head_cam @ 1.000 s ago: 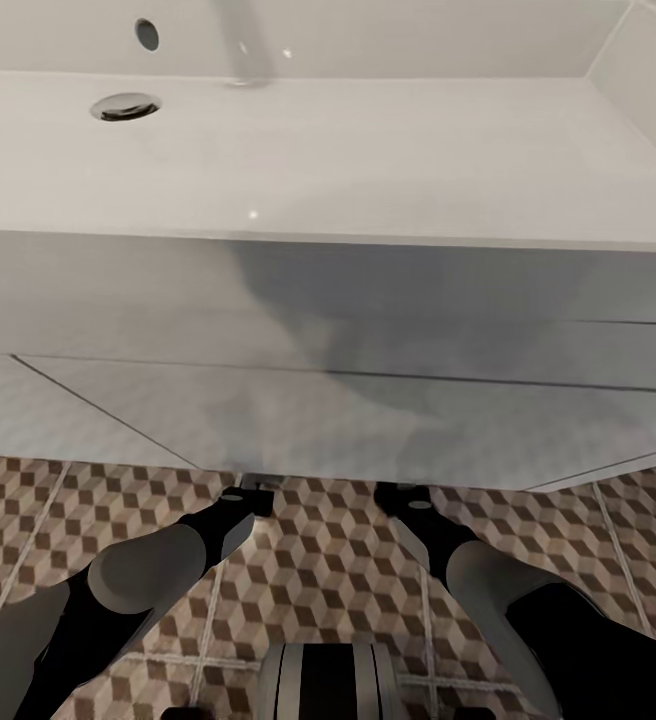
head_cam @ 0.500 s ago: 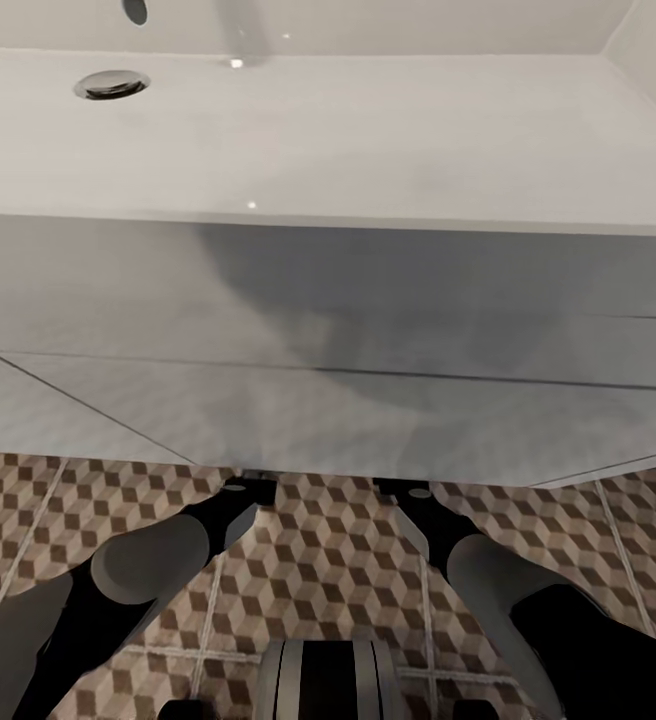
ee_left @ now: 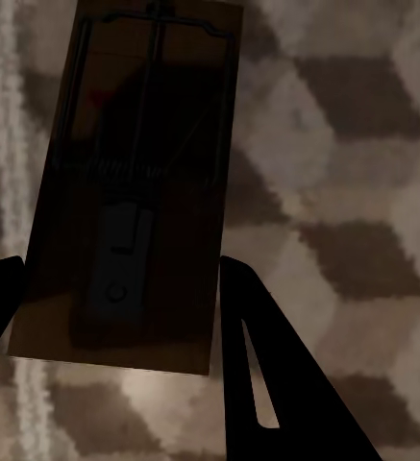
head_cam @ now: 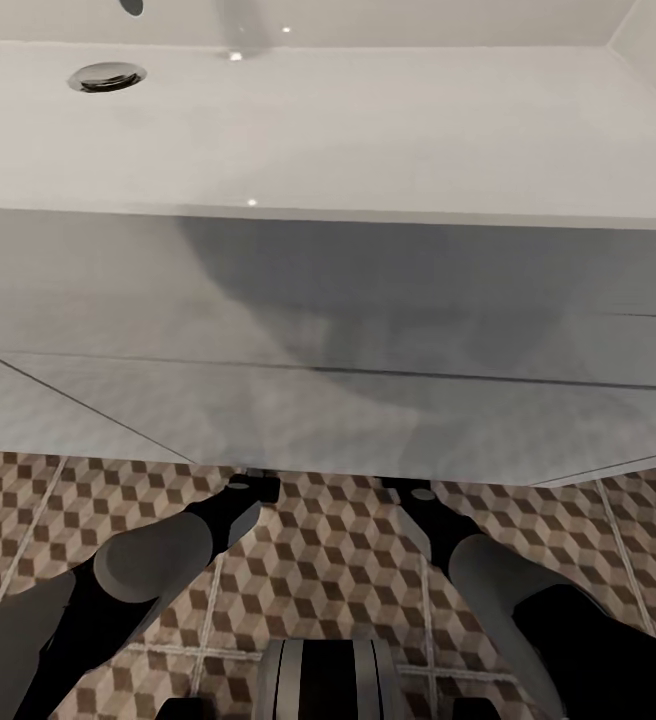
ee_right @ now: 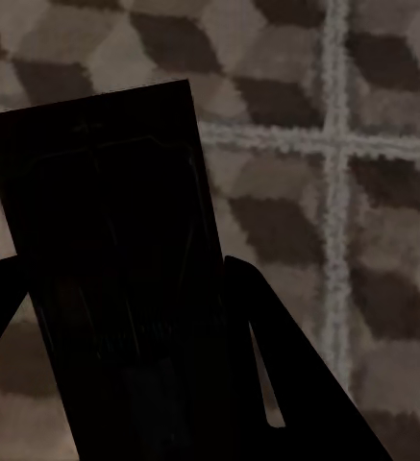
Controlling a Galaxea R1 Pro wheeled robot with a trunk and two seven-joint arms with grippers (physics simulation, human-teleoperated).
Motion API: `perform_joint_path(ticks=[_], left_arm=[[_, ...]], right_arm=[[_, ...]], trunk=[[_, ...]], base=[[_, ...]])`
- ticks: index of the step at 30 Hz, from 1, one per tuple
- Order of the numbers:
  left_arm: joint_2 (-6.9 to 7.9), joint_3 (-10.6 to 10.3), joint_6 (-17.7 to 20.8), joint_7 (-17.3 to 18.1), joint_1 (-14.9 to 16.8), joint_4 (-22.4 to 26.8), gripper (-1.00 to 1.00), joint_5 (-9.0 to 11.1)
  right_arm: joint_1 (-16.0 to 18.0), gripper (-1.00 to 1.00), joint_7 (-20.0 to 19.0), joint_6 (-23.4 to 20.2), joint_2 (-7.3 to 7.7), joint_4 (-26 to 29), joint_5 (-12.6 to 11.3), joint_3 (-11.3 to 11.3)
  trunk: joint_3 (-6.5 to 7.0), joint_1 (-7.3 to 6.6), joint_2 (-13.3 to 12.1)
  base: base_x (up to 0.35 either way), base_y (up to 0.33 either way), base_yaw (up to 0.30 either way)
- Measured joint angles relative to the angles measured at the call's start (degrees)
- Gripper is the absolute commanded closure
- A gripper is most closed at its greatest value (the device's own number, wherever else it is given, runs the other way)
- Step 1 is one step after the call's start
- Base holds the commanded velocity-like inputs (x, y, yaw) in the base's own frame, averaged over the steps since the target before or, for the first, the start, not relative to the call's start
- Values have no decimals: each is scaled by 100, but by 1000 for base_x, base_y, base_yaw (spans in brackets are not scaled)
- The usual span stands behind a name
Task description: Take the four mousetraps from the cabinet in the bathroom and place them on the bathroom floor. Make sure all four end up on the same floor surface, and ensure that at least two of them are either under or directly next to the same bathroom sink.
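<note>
Cube-patterned bathroom floor [head_cam: 328,560] lies under the sink [head_cam: 368,130]. Both arms have reached further beneath it; the left gripper [ee_left: 113,317] pinches a mousetrap [ee_left: 133,182], and the right gripper [ee_right: 113,317] pinches another mousetrap [ee_right: 113,259] at twelve o'clock, ready to set down.

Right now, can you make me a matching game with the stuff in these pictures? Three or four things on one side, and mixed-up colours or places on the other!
Things:
1. sink
2. floor
3. left mousetrap
4. drain

Descriptions:
A. brown, beige and white cube pattern
B. round metal ring in the basin bottom
C. flat wooden plate between the left gripper fingers
D. wide white basin above the arms

Pairs: 1-D, 2-A, 3-C, 4-B
</note>
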State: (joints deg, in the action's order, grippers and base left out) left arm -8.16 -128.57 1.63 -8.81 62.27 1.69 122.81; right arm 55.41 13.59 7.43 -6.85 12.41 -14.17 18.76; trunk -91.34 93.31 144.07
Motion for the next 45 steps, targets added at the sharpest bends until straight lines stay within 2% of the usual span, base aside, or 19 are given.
perform_joint_path(ticks=[5, 20, 26, 45], left_arm=[[-16, 4, -3, 0, 88, -5, 100, -1], [-30, 9, -17, 0, 202, -12, 100, 6], [-37, 17, -256, 8, 202, -5, 100, -1], [-27, 21, -331, 5, 201, -7, 100, -5]], right_arm=[[1, 100, -16, 3, 66, 21, -9, -9], [-1, 100, -6, 30, 31, 31, 12, 25], [1, 100, -6, 36, 32, 30, 15, 25], [1, 100, -6, 37, 33, 30, 15, 25]], trunk=[[0, 0, 0], [0, 0, 0], [-5, 0, 0], [-166, 0, 0]], base=[[0, 0, 0], [0, 0, 0], [0, 0, 0], [0, 0, 0]])
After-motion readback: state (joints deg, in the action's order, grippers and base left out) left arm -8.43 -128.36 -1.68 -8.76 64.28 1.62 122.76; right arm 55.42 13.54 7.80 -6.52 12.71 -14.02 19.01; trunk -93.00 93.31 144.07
